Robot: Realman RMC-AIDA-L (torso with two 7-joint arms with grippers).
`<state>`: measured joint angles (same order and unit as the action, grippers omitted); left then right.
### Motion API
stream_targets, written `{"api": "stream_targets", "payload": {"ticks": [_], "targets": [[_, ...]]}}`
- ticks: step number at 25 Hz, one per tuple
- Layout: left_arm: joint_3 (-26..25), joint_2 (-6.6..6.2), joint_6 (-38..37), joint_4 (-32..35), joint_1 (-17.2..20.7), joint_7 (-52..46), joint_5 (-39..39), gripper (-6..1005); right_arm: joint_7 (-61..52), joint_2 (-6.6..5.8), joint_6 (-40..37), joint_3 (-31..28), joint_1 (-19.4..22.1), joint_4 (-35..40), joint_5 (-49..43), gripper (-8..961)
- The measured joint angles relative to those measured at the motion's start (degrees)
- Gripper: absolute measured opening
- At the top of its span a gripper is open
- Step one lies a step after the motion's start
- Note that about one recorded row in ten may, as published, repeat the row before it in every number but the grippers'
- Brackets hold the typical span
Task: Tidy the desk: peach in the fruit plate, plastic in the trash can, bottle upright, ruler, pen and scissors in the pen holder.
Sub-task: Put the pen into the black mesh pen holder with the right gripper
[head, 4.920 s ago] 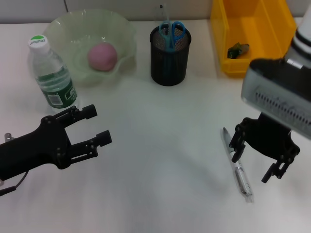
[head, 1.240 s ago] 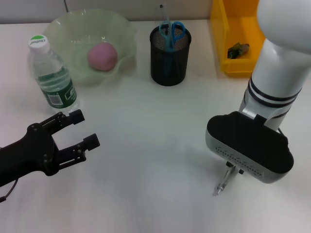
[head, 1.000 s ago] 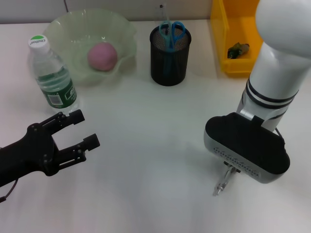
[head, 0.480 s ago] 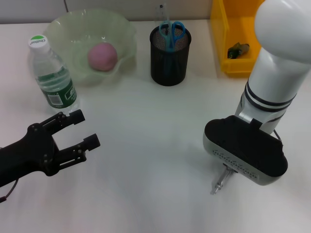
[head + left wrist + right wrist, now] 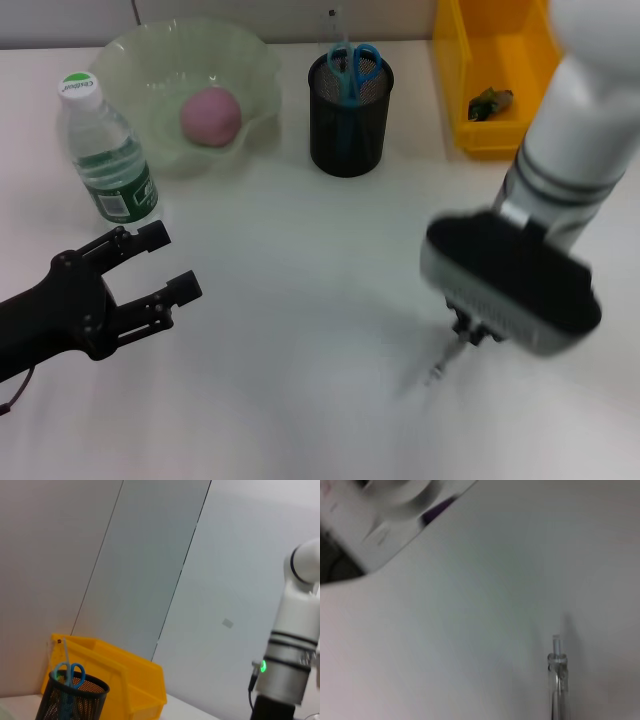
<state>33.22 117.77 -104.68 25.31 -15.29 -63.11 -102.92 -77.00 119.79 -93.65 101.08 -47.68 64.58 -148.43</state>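
Clear pen (image 5: 558,680) tip shows plainly only from right wrist.

Head camera looks steeply down on the counter (image 5: 330,230); left wrist faces the wall (sharing the pen holder (image 5: 70,697)); right wrist hovers close.

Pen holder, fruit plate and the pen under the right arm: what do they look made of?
Pen holder: black wire mesh, likely metal; the weave shows. Fruit plate: translucent pale green with a wavy rim, glass or plastic, can't tell which. Pen: clear barrel, probably plastic, hanging below the right gripper. Left gripper sits idle, open.
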Motion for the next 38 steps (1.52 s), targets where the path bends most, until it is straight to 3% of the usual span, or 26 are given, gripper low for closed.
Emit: {"api": "stream_targets", "payload": {"ticks": [3, 4, 6, 9, 12, 17, 22, 30, 38], "targets": [[0.0, 0.06, 0.0, 0.0, 0.0, 0.0, 0.0, 829, 0.1, -0.40, -7.7, -16.7, -3.3, 1.3, 3.6, 117], [0.0, 0.08, 0.0, 0.0, 0.0, 0.0, 0.0, 829, 0.1, -0.40, -7.7, -16.7, -3.3, 1.3, 3.6, 117], [0.1, 0.09, -0.1, 0.0, 0.0, 0.1, 0.0, 829, 0.2, -0.63, -10.9, -29.8, -5.8, 0.0, 4.6, 117], [0.2, 0.13, -0.1, 0.0, -0.1, 0.4, -0.1, 829, 0.4, -1.51, -11.8, -46.5, -8.3, -3.2, 6.5, 117], [0.4, 0.23, 0.0, 0.0, -0.6, 0.5, -0.2, 829, -0.4, -2.62, -8.4, -56.6, -7.4, -7.1, 12.6, 116], [0.5, 0.45, 0.4, 0.0, -1.4, 0.7, -0.4, 829, -1.9, -2.53, 2.4, -59.0, -0.9, -12.4, 27.1, 116], [0.9, 0.62, 0.5, -0.4, -2.5, 2.6, -0.5, 829, -0.1, -0.80, 15.5, -58.4, 2.0, -21.5, 40.7, 117], [2.7, 0.58, 0.4, -1.9, -3.6, 4.1, -0.7, 830, 6.2, -0.61, 32.0, -54.0, -2.2, -38.9, 54.6, 122], [4.1, 0.55, -0.1, -2.0, -3.6, 4.4, -0.8, 830, 12.1, -0.10, 40.2, -53.8, -5.3, -48.3, 59.4, 127]]}}
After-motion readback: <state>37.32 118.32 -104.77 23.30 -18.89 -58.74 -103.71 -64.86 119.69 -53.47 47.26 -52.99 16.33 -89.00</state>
